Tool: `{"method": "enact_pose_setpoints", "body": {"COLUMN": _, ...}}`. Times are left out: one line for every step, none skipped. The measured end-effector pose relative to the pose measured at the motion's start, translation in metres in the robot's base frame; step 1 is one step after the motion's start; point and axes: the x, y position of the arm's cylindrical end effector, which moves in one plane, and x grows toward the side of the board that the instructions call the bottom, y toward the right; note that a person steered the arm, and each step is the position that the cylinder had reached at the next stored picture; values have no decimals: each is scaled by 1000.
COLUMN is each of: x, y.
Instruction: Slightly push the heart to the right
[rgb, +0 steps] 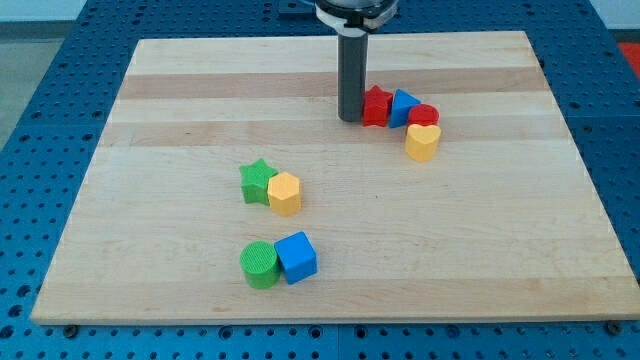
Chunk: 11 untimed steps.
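Observation:
The yellow heart (423, 142) lies right of the board's middle, toward the view's top. It touches a red cylinder (424, 115) just above it. A blue triangle (403, 107) and a red star (376, 105) sit in a row to the cylinder's left. My tip (350, 118) rests on the board right against the red star's left side, up and to the left of the heart, with the red star and blue triangle between.
A green star (257, 182) and a yellow hexagon (285, 193) touch near the board's middle. A green cylinder (260, 265) and a blue cube (296, 257) touch near the view's bottom. The wooden board (150, 150) lies on a blue perforated table.

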Motion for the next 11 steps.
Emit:
{"method": "enact_pose_setpoints", "body": {"x": 0, "y": 0}}
{"method": "enact_pose_setpoints", "body": {"x": 0, "y": 0}}
{"method": "enact_pose_setpoints", "body": {"x": 0, "y": 0}}
{"method": "enact_pose_setpoints", "body": {"x": 7, "y": -14}}
{"method": "enact_pose_setpoints", "body": {"x": 38, "y": -15}}
{"method": "enact_pose_setpoints", "body": {"x": 52, "y": -4}}
{"method": "enact_pose_setpoints", "body": {"x": 52, "y": 17}}
{"method": "enact_pose_setpoints", "body": {"x": 52, "y": 33}}
{"method": "enact_pose_setpoints", "body": {"x": 52, "y": 44}}
{"method": "enact_pose_setpoints", "body": {"x": 52, "y": 48}}
{"method": "enact_pose_setpoints", "body": {"x": 54, "y": 51}}
